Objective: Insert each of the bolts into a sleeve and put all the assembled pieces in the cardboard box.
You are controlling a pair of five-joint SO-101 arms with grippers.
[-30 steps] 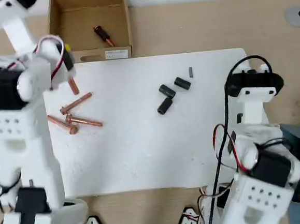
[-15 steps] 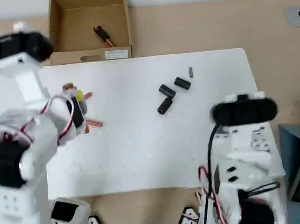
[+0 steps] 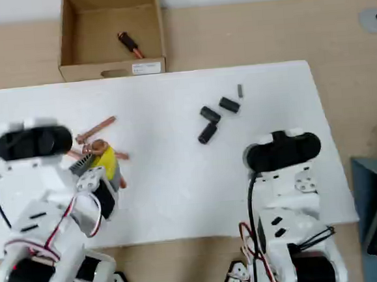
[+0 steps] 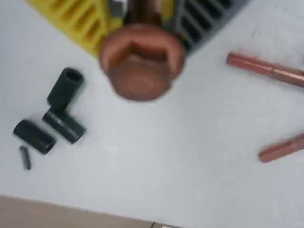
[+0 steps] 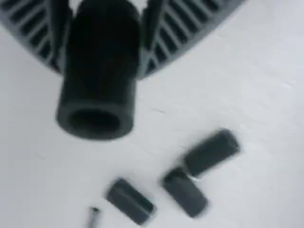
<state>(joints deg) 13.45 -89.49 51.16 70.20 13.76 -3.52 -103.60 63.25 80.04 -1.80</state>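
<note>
White mat on a wood table, box at the far edge with one assembled piece inside. Left claw is clamped on a bolt, right claw grips a sleeve. Three spare sleeves sit mid-mat, loose bolts by the left claw.

White arms, black motors, yellow-jawed left hand

Light wooden table overlaid with a white sheet; grey round fitting at its far corner.
</note>
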